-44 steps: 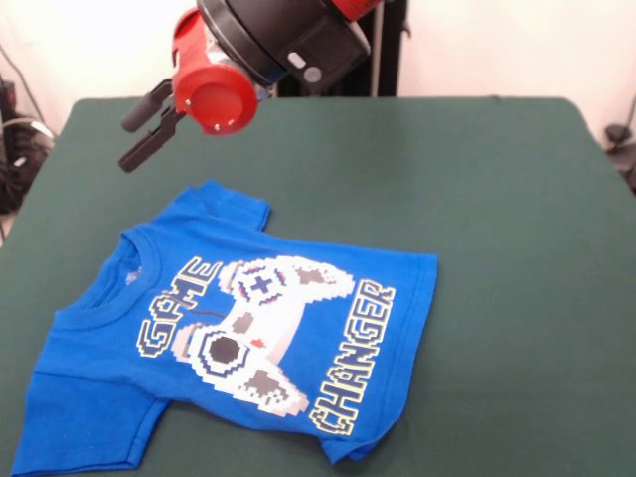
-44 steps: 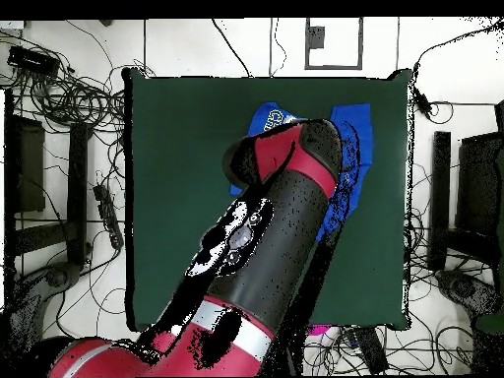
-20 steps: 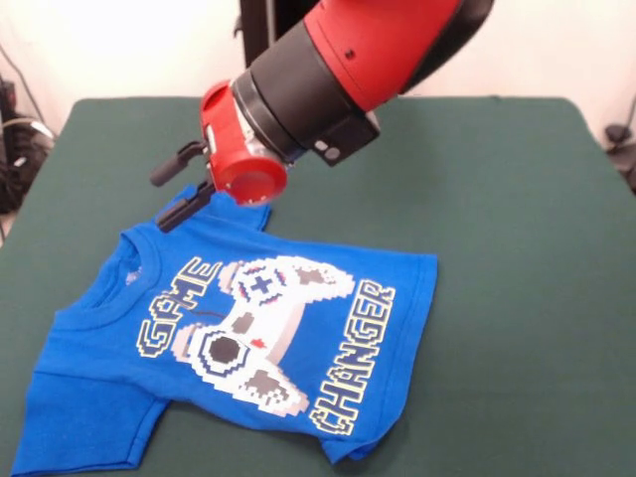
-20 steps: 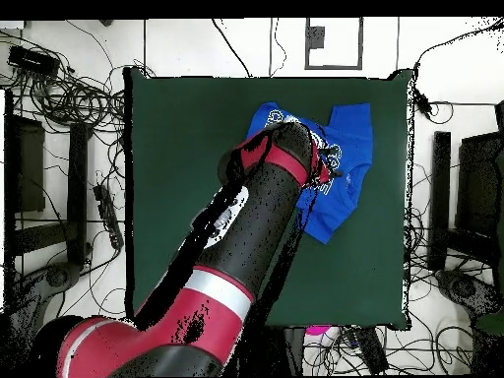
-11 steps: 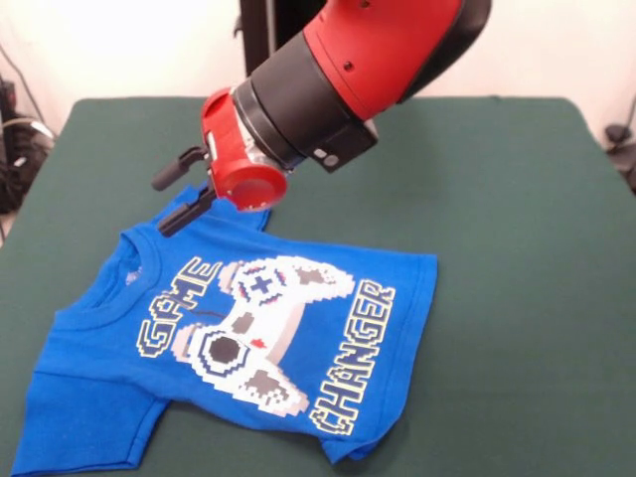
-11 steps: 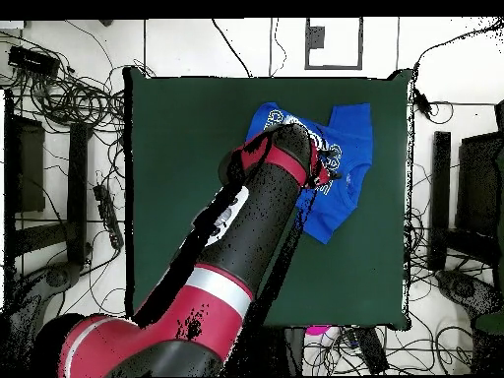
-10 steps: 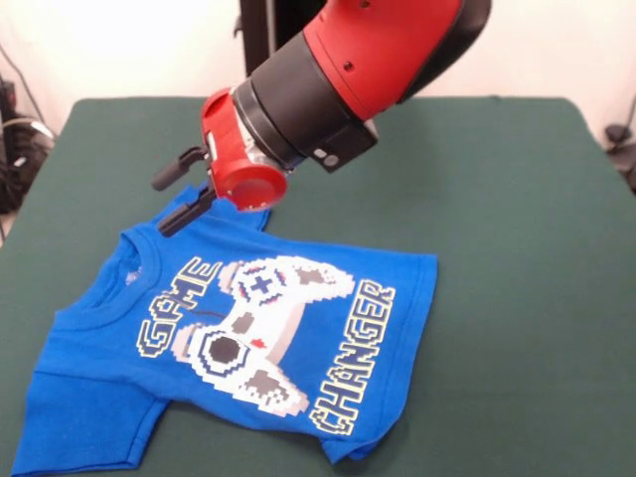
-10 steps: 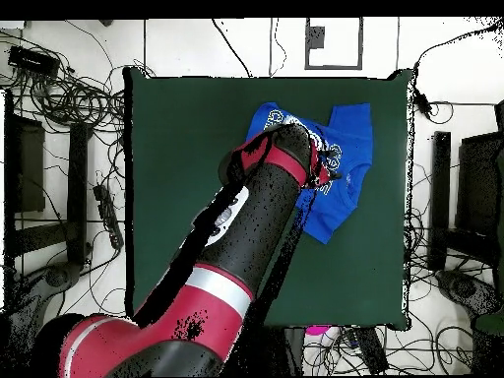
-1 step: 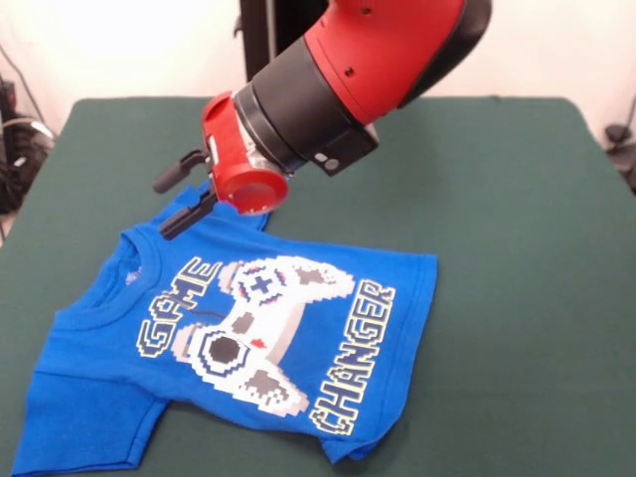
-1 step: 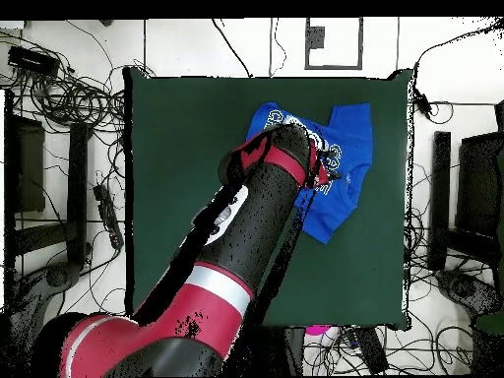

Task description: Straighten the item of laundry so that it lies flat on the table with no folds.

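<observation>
From the front, the table [image 9: 517, 199] is showing a dark green top that is filling most of the frame, with a pale wall standing behind it and cables hanging at the left edge. The item of laundry [image 9: 238, 338] is lying on the near left part of the table, print side up, with its lower hem corner turning under at the bottom and its near sleeve running out of the frame. The red and black arm [image 9: 338, 89] is reaching down over the shirt's far sleeve. The gripper [image 9: 179, 197] is hanging with its two black fingers [image 9: 171, 177] spread apart and nothing between them, the lower one sitting at the sleeve's edge; whether it is touching the cloth cannot be told. From overhead, the table [image 10: 177, 177] is standing among tangled cables [image 10: 69, 98] and dark equipment on a light floor. The shirt [image 10: 349, 162] is lying in the upper right part of the top, and the arm [image 10: 246, 246] is covering part of it.
</observation>
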